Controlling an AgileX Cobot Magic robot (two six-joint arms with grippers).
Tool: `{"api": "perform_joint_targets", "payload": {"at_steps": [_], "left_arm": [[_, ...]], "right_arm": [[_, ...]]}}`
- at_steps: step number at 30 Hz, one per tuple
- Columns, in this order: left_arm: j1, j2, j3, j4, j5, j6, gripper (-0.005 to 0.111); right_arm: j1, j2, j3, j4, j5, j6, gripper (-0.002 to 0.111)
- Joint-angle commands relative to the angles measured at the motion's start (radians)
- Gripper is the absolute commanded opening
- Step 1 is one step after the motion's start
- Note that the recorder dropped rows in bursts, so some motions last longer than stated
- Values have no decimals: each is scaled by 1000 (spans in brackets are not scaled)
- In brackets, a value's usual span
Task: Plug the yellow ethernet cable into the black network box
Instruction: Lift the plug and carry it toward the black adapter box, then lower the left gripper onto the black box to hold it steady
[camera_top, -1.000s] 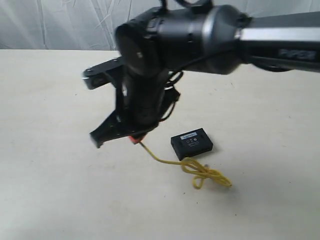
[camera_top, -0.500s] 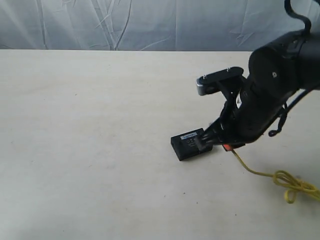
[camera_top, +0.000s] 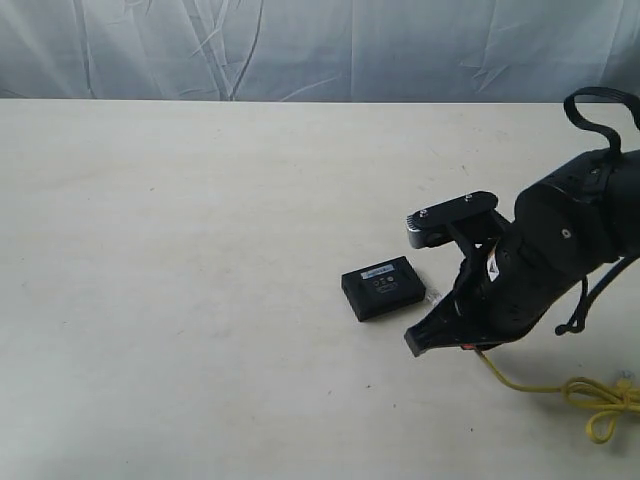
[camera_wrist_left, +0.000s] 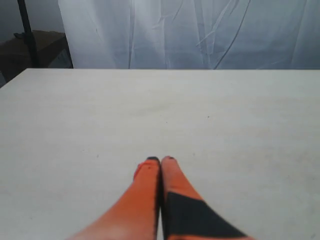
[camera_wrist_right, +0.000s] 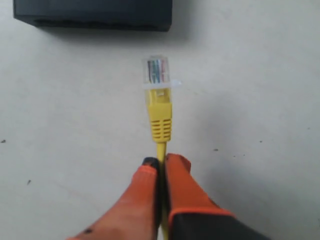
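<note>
The black network box lies flat on the table, label side up. The right arm hangs just to its right. My right gripper is shut on the yellow ethernet cable right behind its yellow boot. The clear plug sticks out ahead of the fingers, pointing at the box's side with a short gap between them. The cable trails back over the table to its tied loop at the right edge. My left gripper is shut on nothing above bare table.
A pale cloth backdrop hangs behind the far edge of the table. In the left wrist view a dark stand stands beyond the table's far corner.
The right arm swung from left of the box across to its right, dragging the cable and its loop along. It then pulled back slightly from the box's end.
</note>
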Motion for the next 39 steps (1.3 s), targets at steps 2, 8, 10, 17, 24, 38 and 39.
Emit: {"api": "perform_joint_targets", "payload": {"at_steps": [2,8,10,17,24,38,39], "left_arm": [[5,-5,4,-9,-165,-4,0],[5,-5,4,-179,-309,-12,0],[5,-5,-22,-177,-306,-12,0],[3,600,-472,-117,11,258,0],[-105,1372,-853,-778,309,1127,0],[-417,2323,-1734,-914,854,1540,0],[-426,2335,-1734,-909,851,1540,0]], "right_arm": [[-6,-7,6,3,-38,-11,0],[-4,-7,6,23,-100,-84,0],[-4,-7,6,23,-134,-84,0],[-4,-7,6,48,-133,-86,0],[-4,-7,6,85,-161,-139,0],[49,-47,6,111,2,-203,-1],[49,-47,6,111,-23,-213,-1]]}}
